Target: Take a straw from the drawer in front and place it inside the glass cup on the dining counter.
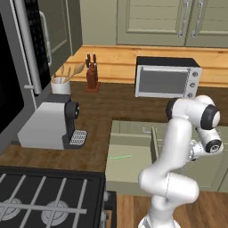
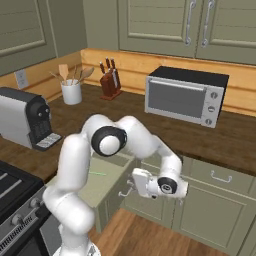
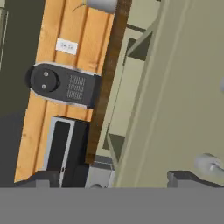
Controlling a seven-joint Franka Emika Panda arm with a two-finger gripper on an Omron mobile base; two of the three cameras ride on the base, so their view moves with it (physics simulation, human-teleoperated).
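Wide, shallow sage-green drawer (image 1: pixel 129 158) pulled out of the cabinet, with smooth pale green floor and a small metal handle (image 3: pixel 209 165). Very thin, straight light-green straw (image 1: pixel 119 156) lying flat on that floor, inside the drawer and well apart from the two-finger gripper (image 2: pixel 131 186). Gripper hanging low beside the open drawer front, near the handle, nothing between its dark fingertips (image 3: pixel 188 178); fingertips standing apart on both sides of the hand view, so the jaws spread wide and empty. Beyond the hand, on dark brown wood-plank worktop (image 2: pixel 165 131): boxy silver toaster oven (image 2: pixel 186 96) with black top, grey coffee machine (image 1: pixel 51 122), brown wooden knife block (image 1: pixel 92 73), white round utensil holder (image 2: pixel 71 92) with wooden spoons.
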